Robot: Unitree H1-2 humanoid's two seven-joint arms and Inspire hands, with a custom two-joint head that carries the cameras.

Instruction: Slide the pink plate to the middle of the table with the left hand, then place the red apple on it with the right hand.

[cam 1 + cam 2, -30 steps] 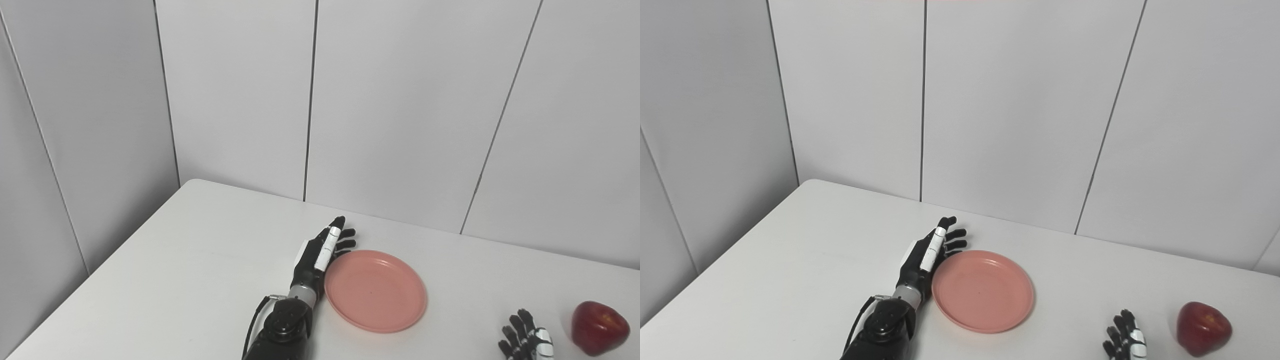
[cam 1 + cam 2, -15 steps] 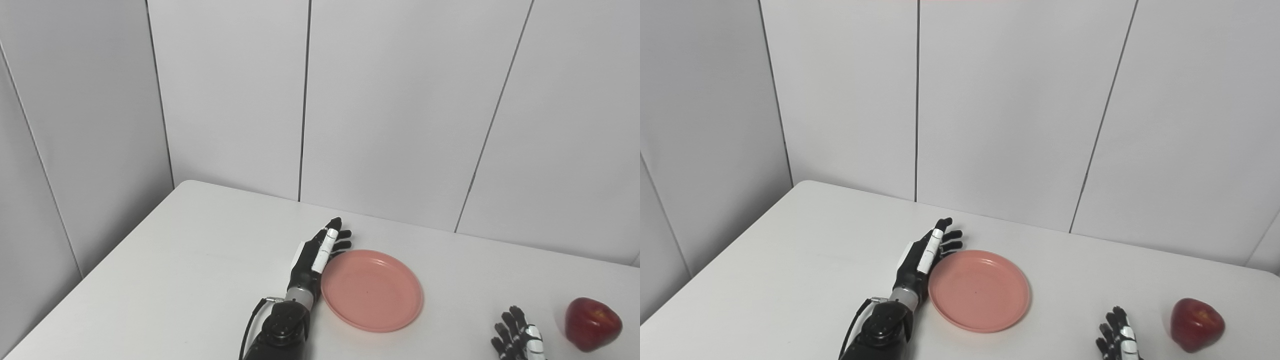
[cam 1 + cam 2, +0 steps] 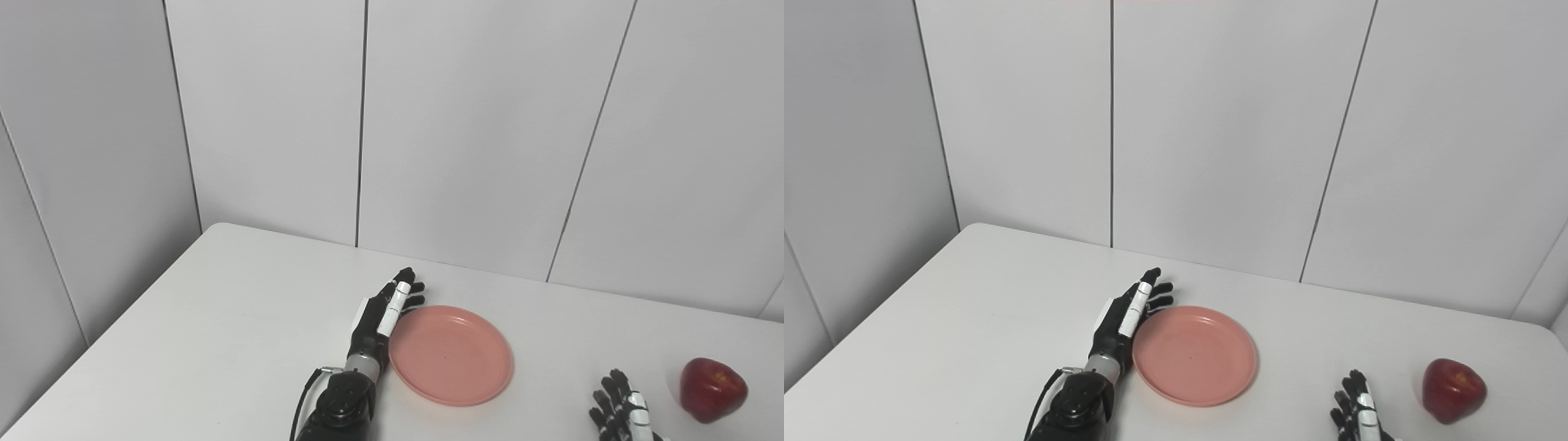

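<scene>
The pink plate [image 3: 450, 355] lies flat on the white table [image 3: 214, 318], a little right of the middle of the picture. My left hand [image 3: 381, 315] stands on edge against the plate's left rim, open, fingers stretched toward the back wall. A red apple [image 3: 712, 389] rests near the table's right end. Just left of the apple, at the bottom edge, my right hand [image 3: 620, 409] shows only its spread fingers, open and empty, apart from the fruit.
Grey wall panels stand close behind the table's far edge. The table's left edge [image 3: 110, 343] runs diagonally down to the lower left corner. A black cable [image 3: 304, 392] loops at my left wrist.
The whole picture has drifted left, so the camera has turned right. My right hand's fingers have risen slightly into view. Plate and left hand keep the same contact.
</scene>
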